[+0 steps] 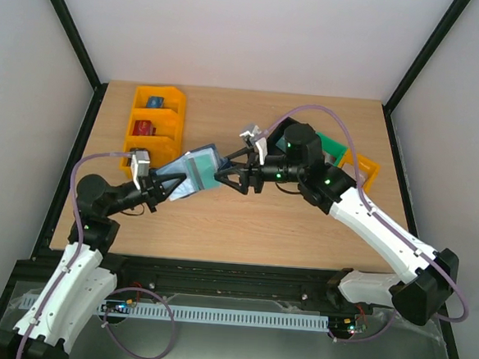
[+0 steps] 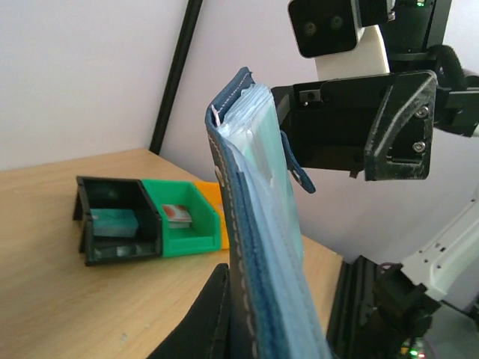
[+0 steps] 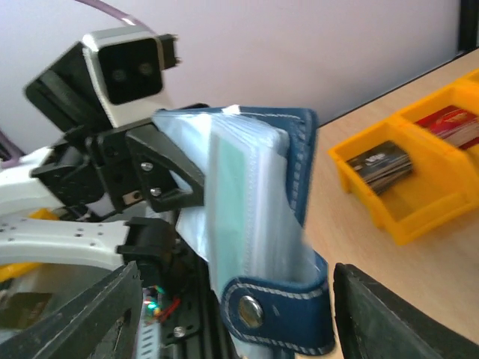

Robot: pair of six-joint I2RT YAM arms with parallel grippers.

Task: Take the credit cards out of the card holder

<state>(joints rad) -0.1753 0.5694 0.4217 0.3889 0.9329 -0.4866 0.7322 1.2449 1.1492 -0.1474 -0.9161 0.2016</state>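
My left gripper (image 1: 155,186) is shut on the lower left end of the card holder (image 1: 192,173), a dark navy folding wallet, and holds it above the table. The left wrist view shows the holder edge-on (image 2: 247,262), one black finger (image 2: 206,318) pressed to its outer side. The credit cards (image 3: 233,202) are pale teal and sit inside the clear sleeves; they show as a teal patch in the top view (image 1: 201,169). My right gripper (image 3: 238,303) is open, its fingers on either side of the holder's tab end (image 3: 281,321); I cannot tell if they touch it. It also shows in the top view (image 1: 226,176).
Orange bins (image 1: 154,128) with small items stand at the back left. A green bin (image 1: 334,147) and an orange bin (image 1: 365,173) sit behind the right arm. A black bin (image 2: 112,217) and the green bin (image 2: 183,217) show in the left wrist view.
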